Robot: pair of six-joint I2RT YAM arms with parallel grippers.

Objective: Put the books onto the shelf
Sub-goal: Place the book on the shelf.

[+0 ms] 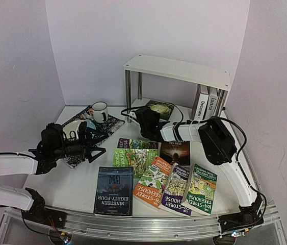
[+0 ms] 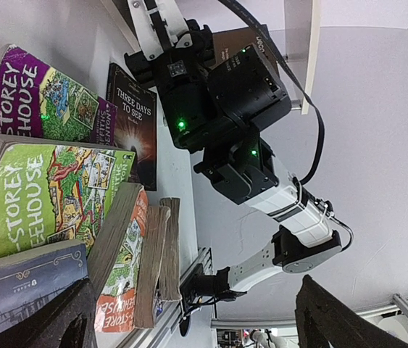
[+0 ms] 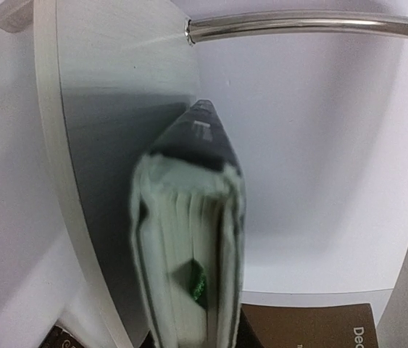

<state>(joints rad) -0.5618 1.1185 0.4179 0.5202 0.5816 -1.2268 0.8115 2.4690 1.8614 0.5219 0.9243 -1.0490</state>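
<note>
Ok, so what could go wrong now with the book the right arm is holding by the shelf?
1. The right gripper pinches the book with its pages fanning loose, so it might slip or flop open.
2. It sits close to the shelf and its metal leg; a bump could shift the shelf or tip the white books standing on it.

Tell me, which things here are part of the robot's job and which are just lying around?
Part of the job: white shelf; held book in the right gripper; standing books already on the shelf; flat books on the table.
Just lying about: mug; patterned placemat.
</note>
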